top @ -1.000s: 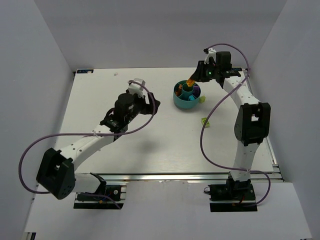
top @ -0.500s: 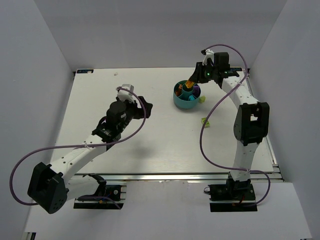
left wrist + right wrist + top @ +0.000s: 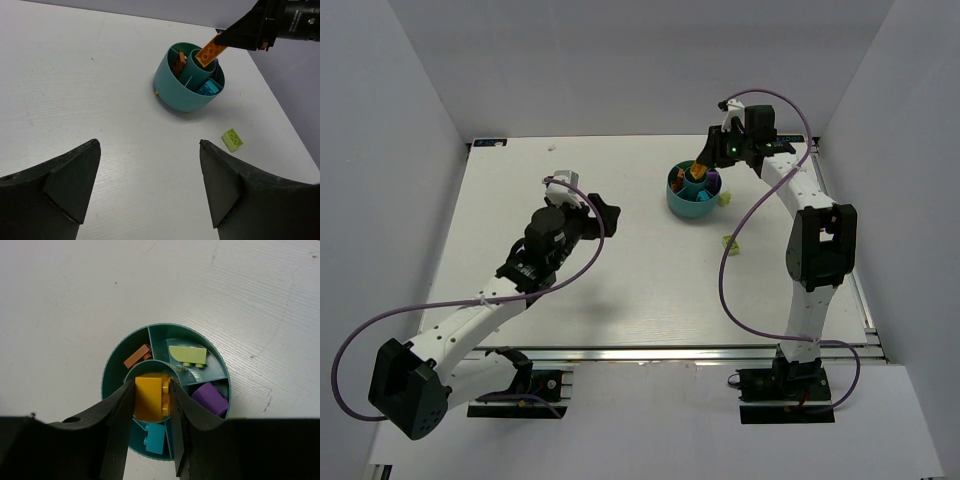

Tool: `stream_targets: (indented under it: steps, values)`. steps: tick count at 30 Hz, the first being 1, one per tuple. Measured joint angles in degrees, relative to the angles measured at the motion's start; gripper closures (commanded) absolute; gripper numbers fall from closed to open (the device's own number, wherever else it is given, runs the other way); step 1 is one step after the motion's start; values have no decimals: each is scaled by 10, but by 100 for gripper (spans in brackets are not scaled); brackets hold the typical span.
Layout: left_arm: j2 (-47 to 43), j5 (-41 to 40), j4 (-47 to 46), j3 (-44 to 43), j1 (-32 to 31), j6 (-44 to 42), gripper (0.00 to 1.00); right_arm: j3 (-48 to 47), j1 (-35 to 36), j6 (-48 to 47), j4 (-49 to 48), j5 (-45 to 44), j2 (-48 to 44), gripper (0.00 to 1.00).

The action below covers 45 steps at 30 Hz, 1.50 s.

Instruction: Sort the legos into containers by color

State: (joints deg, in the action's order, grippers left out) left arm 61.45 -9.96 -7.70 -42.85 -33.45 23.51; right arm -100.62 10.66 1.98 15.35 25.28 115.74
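Note:
The teal bowl (image 3: pixel 688 207) stands at the back right of the table. My right gripper (image 3: pixel 705 160) is shut on a yellow-orange brick (image 3: pixel 149 398) and holds it right over the bowl's central cup (image 3: pixel 150 371). In the right wrist view the wedges of the bowl (image 3: pixel 165 325) hold a brown-orange brick (image 3: pixel 137 356), a lime piece (image 3: pixel 187 356), a purple brick (image 3: pixel 210 397) and a cyan brick (image 3: pixel 156 437). A lime brick (image 3: pixel 729 241) lies on the table near the bowl; it also shows in the left wrist view (image 3: pixel 232 139). My left gripper (image 3: pixel 610 212) is open and empty, well left of the bowl (image 3: pixel 175 90).
The right arm's purple cable (image 3: pixel 725 270) loops over the table right of the loose lime brick. The white table's back edge (image 3: pixel 620 137) lies just behind the bowl, with grey walls on all sides.
My left arm has drawn back to the left and nearer, away from the bowl. My right gripper has stayed nearly still with the brick over the bowl.

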Motion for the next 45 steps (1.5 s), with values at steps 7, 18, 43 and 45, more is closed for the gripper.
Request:
stream_targets:
  steps: [7,18,43,45]
  values:
    - [-5,-2,2,8,0,4,11,3,0,-9,3,-1,0,51]
    - [-18,-22,19,12,0,11,8,53,0,-119,7,19,-43,11]
    - [-150,-81,71,81,1,62,7,373,-16,-162,104,-126,-209,11]
    - [-157,-82,71,86,1,68,7,374,-16,-151,98,-137,-193,17]
